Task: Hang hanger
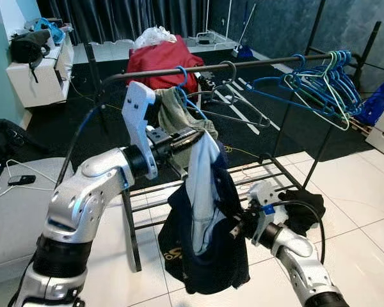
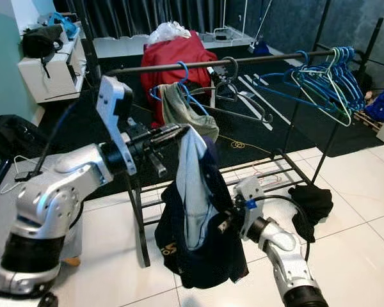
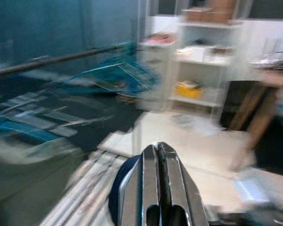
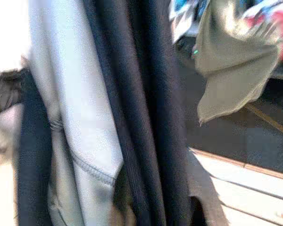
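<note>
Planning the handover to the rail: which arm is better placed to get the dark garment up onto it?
Left. The left gripper carries the top of the dark garment just below the rail. The right gripper sits low, against the garment's lower part, far below the rail.

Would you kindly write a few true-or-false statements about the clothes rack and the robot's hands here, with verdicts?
1. A cluster of blue hangers hangs at the right end of the rail. True.
2. The left hand holds up a dark and pale garment near the rail. True.
3. The olive garment lies on the floor. False: it hangs from a blue hanger on the rail.
4. The right hand is raised above the rail. False: it is low, against the dark garment.
5. The left hand's fingers are spread wide. False: they are together.
</note>
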{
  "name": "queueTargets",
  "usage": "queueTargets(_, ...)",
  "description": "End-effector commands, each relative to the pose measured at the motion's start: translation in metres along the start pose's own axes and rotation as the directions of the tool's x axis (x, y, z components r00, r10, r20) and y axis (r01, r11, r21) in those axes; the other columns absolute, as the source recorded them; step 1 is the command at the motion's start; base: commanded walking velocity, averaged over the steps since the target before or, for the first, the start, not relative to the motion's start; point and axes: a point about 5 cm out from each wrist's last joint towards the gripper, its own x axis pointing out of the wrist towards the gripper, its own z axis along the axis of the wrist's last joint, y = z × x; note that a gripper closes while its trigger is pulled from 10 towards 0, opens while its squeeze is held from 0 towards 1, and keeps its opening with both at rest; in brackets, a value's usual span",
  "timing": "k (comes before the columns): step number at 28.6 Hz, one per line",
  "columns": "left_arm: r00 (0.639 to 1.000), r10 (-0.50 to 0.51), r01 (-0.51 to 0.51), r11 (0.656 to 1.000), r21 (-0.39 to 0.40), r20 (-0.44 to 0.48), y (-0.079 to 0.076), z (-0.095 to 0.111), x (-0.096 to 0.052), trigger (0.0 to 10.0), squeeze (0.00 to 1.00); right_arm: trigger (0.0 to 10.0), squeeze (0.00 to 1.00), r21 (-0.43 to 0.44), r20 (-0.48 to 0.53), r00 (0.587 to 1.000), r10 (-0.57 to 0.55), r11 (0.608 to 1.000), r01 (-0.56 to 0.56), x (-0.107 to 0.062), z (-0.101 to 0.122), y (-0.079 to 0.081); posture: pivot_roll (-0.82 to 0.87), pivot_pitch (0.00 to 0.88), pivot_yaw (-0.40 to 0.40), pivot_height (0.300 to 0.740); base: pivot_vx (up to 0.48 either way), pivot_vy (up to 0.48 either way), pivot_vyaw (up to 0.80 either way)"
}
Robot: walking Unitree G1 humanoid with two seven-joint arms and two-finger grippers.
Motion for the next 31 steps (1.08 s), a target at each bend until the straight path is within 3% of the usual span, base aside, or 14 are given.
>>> queueTargets(1,0.994,0.111,-0.111,0.994,0.001,-0.016,0.011,0.0,0.002,10.0,0.0,10.0,1.0,-0.015,0.049,0.998,-0.038,0.999,0.038,-0.003,0.003,0.002,-0.09,0.06,0.004,0.74,0.0,0.0,0.0)
queueTargets(2,0.994,0.111,-0.111,0.994,0.001,-0.016,0.011,0.0,0.002,10.0,0.0,10.0,1.0,-0.015,0.049,0.998,-0.038,0.999,0.038,-0.003,0.003,0.002,-0.09,0.06,0.004,0.74,0.0,0.0,0.0)
queueTargets(3,0.987,0.159,-0.159,0.987,0.004,-0.029,0.016,-0.002,0.005,10.0,0.0,10.0,0.68,-0.03,0.067,0.997,-0.039,0.999,0.041,-0.003,0.005,0.005,-0.09,0.06,0.009,0.74,0.0,0.0,0.0)
queueTargets(4,0.987,0.159,-0.159,0.987,0.004,-0.029,0.016,-0.002,0.005,10.0,0.0,10.0,0.68,-0.03,0.067,0.997,-0.039,0.999,0.041,-0.003,0.005,0.005,-0.09,0.06,0.009,0.74,0.0,0.0,0.0)
queueTargets(5,0.98,0.196,-0.195,0.981,0.008,-0.039,0.019,-0.004,0.006,10.0,0.0,10.0,0.0,-0.044,0.08,0.996,-0.046,0.998,0.049,-0.003,0.006,0.006,-0.09,0.06,0.011,0.74,0.0,0.0,0.0)
queueTargets(14,0.977,0.208,-0.208,0.978,-0.003,-0.037,0.02,-0.002,0.008,10.0,0.0,10.0,0.01,-0.055,0.07,0.995,-0.066,0.996,0.07,-0.009,0.003,0.005,-0.09,0.058,0.013,0.74,0.0,0.0,0.0)
queueTargets(15,0.98,0.197,-0.197,0.98,-0.012,-0.031,0.018,-0.001,0.009,10.0,0.0,10.0,0.08,-0.047,0.048,0.998,-0.049,0.998,0.051,-0.01,0.0,0.007,-0.09,0.058,0.013,0.74,0.0,0.0,0.0)
queueTargets(21,0.982,0.189,-0.19,0.982,-0.023,-0.03,0.016,0.002,0.012,10.0,0.0,10.0,0.04,-0.019,-0.018,1.0,-0.01,1.0,0.01,-0.006,-0.009,0.011,-0.09,0.056,0.011,0.74,0.0,0.0,0.0)
queueTargets(22,0.978,0.206,-0.207,0.978,-0.024,-0.031,0.017,0.003,0.014,10.0,0.0,10.0,0.0,-0.032,-0.092,0.995,0.039,0.999,-0.042,-0.004,-0.017,0.014,-0.09,0.056,0.012,0.74,0.0,0.0,0.0)
queueTargets(26,0.976,0.214,-0.215,0.976,-0.024,-0.032,0.018,0.004,0.015,10.0,0.0,10.0,0.04,-0.028,-0.1,0.993,0.06,0.998,-0.063,-0.004,-0.018,0.016,-0.09,0.056,0.012,0.74,0.0,0.0,0.0)
queueTargets(27,0.973,0.229,-0.23,0.973,-0.02,-0.038,0.019,0.005,0.016,10.0,0.0,10.0,1.0,-0.02,-0.086,0.992,0.088,0.996,-0.09,0.0,-0.016,0.019,-0.08,0.053,0.014,0.74,0.0,0.0,0.0)
queueTargets(31,0.966,0.254,-0.255,0.967,-0.008,-0.048,0.021,0.006,0.017,10.0,0.0,10.0,1.0,-0.007,-0.063,0.99,0.124,0.992,-0.125,0.005,-0.012,0.024,-0.08,0.053,0.015,0.74,0.0,0.0,0.0)
